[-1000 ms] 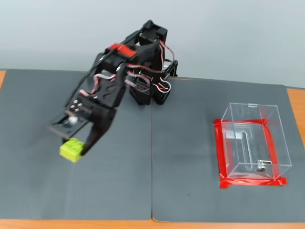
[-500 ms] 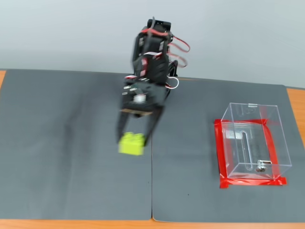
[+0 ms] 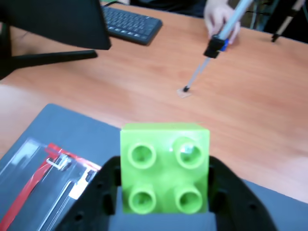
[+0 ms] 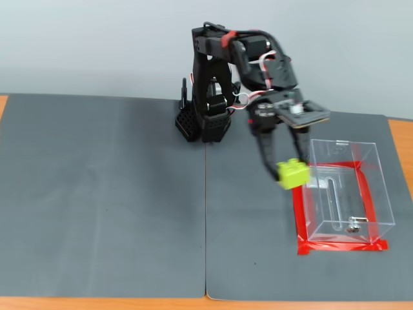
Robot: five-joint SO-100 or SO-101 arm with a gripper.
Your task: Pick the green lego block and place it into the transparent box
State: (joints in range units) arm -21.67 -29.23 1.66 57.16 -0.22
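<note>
The green lego block is a lime-green square brick with four studs, held between my black fingers. My gripper is shut on it. In the fixed view the green lego block hangs in my gripper above the mat, just left of the transparent box and about level with its left wall's upper edge. The box is clear, upright, open-topped and bordered by red tape. A small metal piece lies at its base. In the wrist view the transparent box with red tape shows at lower left.
The dark grey mat covers the wooden table. The arm's base stands at the mat's back centre. In the wrist view a keyboard, a monitor stand and a hand with a pole are on the table beyond the mat.
</note>
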